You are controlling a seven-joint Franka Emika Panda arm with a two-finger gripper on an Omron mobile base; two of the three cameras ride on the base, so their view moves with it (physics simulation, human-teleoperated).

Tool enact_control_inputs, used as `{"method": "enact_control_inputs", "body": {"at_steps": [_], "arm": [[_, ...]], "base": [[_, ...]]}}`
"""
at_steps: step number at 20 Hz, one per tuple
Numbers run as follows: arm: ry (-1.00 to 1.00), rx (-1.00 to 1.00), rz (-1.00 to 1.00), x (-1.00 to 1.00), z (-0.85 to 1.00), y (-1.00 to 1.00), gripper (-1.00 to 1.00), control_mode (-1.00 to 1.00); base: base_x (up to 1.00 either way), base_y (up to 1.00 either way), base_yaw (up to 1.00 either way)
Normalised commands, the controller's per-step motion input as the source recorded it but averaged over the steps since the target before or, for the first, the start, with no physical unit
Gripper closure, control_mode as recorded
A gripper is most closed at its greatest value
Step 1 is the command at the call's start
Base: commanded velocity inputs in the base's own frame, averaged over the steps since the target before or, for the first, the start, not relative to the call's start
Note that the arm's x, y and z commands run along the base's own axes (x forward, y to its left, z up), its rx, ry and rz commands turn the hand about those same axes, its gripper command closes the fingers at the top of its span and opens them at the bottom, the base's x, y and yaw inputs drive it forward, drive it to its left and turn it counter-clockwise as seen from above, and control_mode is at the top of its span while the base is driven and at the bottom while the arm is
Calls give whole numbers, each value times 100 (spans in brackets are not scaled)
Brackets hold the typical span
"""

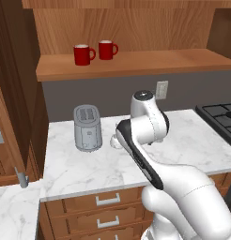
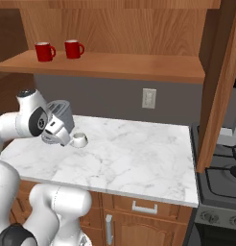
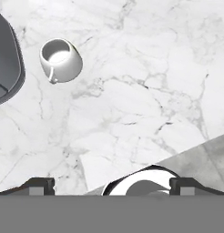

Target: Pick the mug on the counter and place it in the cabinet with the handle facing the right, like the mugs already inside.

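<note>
Hand view: veined marble counter

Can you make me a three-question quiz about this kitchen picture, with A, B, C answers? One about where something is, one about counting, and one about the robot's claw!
1. Where is the white mug?
A. on the counter beside the toaster
B. on the cabinet shelf
C. on the stove

2. How many red mugs stand on the shelf?
A. one
B. two
C. four

3. What is the gripper doing?
A. squeezing the mug
B. holding a red mug
C. open, holding nothing

Answers:
1 A: it sits upright on the marble next to the grey toaster.
2 B: two stand side by side.
3 C: its fingertips are wide apart above bare counter, away from the mug.
</note>
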Motion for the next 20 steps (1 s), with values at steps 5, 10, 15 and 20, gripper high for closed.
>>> {"method": "enact_control_inputs", "body": {"at_steps": [5, 10, 15, 20], "arm": [[0, 0, -2, 27, -20, 0, -100, -100], [0, 0, -1, 20, -19, 1, -100, -100], [0, 0, 0, 19, -19, 3, -100, -100], [0, 0, 0, 20, -20, 7, -100, -100]], "base": [[0, 0, 0], [0, 0, 0], [0, 0, 0], [0, 0, 0]]}}
